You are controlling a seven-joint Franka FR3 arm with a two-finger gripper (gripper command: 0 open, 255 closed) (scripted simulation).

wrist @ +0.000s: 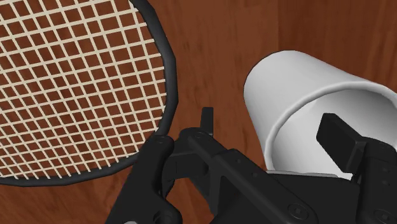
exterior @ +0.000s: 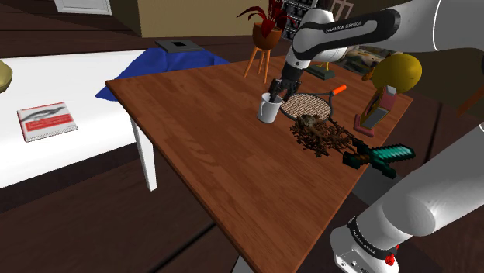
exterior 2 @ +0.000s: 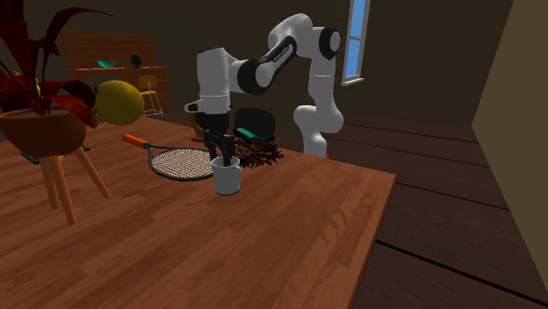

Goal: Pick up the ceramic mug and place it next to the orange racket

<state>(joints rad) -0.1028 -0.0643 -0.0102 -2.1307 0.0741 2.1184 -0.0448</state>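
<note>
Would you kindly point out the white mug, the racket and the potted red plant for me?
white mug (exterior: 268,112), shoulder view, on its outer side wall.
racket (exterior 2: 182,162), second exterior view, on the middle of its strung head.
potted red plant (exterior 2: 37,132), second exterior view, on the brown pot's front.

Smooth brown wood table (exterior: 202,155) with a soft shine, plain smooth white mug (wrist: 286,83), racket (wrist: 70,89) with a smooth black rim and pale woven strings

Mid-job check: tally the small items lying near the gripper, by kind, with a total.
mug: 1
racket: 1
twig pile: 1
pixel sword: 1
Total: 4
</note>
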